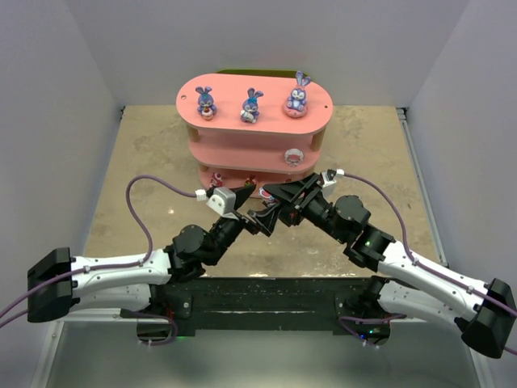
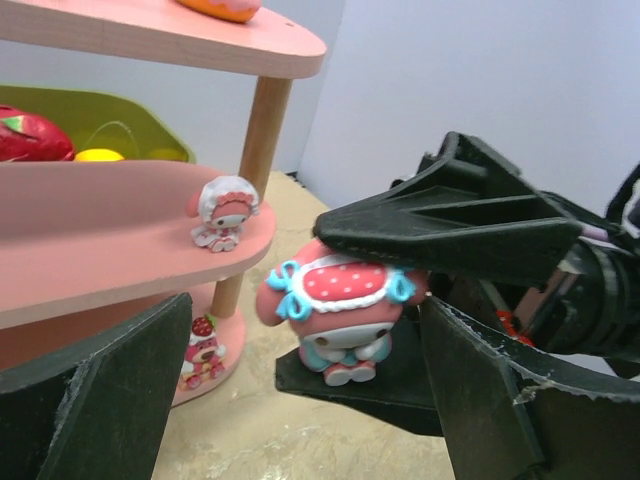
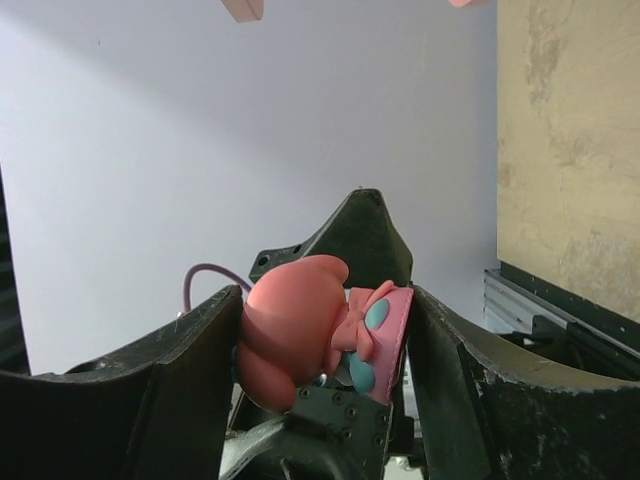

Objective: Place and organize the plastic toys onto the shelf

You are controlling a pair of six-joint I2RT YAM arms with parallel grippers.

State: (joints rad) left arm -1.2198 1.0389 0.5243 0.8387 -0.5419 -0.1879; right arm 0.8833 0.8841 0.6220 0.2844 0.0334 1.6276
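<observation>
Mostly done. Three bunnies [image 1: 251,106] are standing on the top tier of the shelf [image 1: 242,129]. A white-pink figure [image 2: 225,212] is sitting on the middle tier, and small pink-red figures [image 1: 216,179] are sitting on the bottom tier. The right end effector [image 3: 325,330] is gripping a pink strawberry-cap toy [image 2: 340,310] above the counter [image 1: 145,162], just in front of the shelf and not yet shelved. The left end effector [image 2: 300,400] is gaping wide, its fingers flanking that toy and apparently not touching it. Shelving this toy is looking like the remaining step. Cannot tell if more toys are waiting.
</observation>
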